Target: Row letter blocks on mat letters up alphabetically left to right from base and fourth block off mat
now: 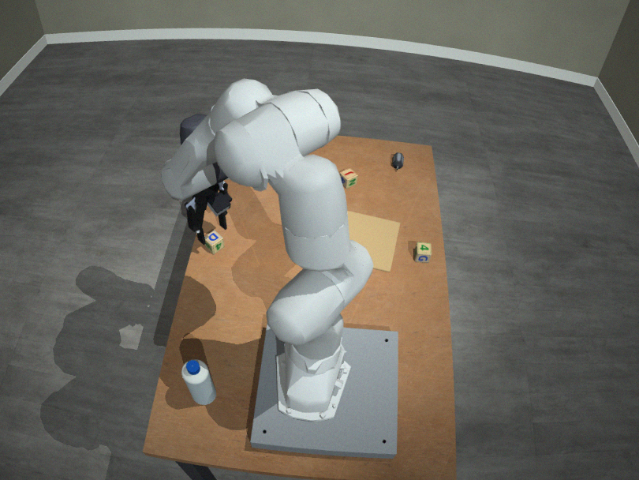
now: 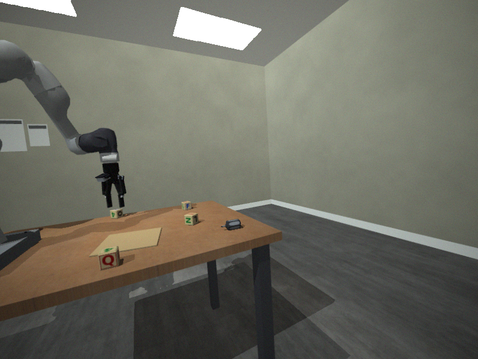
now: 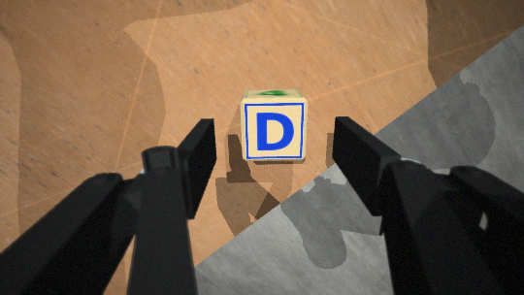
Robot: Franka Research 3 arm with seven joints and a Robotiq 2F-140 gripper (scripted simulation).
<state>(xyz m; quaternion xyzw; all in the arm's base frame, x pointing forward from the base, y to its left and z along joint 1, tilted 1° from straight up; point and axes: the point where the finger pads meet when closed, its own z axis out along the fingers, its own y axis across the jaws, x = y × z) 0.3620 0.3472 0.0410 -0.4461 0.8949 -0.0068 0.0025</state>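
A wooden block with a blue D (image 3: 274,125) (image 1: 214,241) on top sits near the table's left edge and shows far back in the exterior view (image 2: 116,212). My gripper (image 3: 274,138) (image 2: 115,204) is open and empty, just above this block, with one finger on each side and not touching (image 1: 211,232). The tan mat (image 1: 371,238) (image 2: 129,239) has no block on it. A block with a green 4 on top (image 1: 422,252) (image 2: 108,258) sits right of the mat. A block with a red letter on top (image 1: 349,178) (image 2: 190,219) sits beyond the mat. A block showing a blue F on its side (image 2: 186,205) is hidden by my arm in the top view.
A white bottle with a blue cap (image 1: 198,382) stands at the near left of the table. A small dark grey object (image 1: 397,160) (image 2: 232,224) lies at the far right corner. The table edge runs close beside the D block, with floor beyond.
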